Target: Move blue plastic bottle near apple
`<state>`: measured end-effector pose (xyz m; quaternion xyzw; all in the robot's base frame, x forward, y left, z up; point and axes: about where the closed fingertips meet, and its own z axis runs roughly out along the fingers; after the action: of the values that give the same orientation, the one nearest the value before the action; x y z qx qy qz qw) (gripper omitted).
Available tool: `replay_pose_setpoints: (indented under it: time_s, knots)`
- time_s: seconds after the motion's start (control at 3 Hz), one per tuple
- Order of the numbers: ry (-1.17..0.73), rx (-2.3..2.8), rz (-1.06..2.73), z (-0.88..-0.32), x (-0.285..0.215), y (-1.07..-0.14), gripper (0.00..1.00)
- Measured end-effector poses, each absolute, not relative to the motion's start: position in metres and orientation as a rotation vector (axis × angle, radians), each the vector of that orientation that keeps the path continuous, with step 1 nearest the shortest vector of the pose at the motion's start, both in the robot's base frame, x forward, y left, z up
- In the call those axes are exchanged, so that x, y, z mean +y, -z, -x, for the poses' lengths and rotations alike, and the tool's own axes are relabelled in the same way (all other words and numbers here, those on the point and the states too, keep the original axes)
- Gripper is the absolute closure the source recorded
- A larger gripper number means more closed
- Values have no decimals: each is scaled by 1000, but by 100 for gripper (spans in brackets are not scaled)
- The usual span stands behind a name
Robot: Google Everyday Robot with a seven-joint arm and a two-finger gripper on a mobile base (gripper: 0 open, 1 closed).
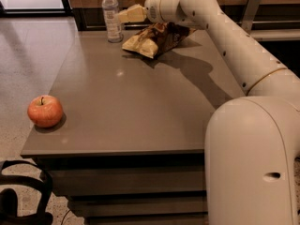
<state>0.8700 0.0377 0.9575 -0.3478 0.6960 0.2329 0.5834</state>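
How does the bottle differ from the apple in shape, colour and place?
The blue plastic bottle is tall, clear and upright at the far edge of the table; the apple is round, red-orange and sits at a near corner. The pincer hovers right beside the bottle, far from the apple. Both rest on that table.

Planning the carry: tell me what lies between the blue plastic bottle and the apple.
Only bare table from blue plastic bottle to apple, in the camera view. The gripper hovers beside the bottle.

blue plastic bottle (111, 16): upright, far left corner of the table (140, 107)
apple (45, 111): near left corner
gripper (123, 16): just right of bottle
snack bag (152, 39): far edge
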Motion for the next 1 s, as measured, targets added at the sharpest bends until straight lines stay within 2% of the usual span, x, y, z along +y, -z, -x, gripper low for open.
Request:
replay_pose_setpoints:
  time_s: [0.33,1.0]
  knots:
    - [-512,1603,763,-885,60,-964,0]
    - [-523,1603,762,-901,72,-956,0]
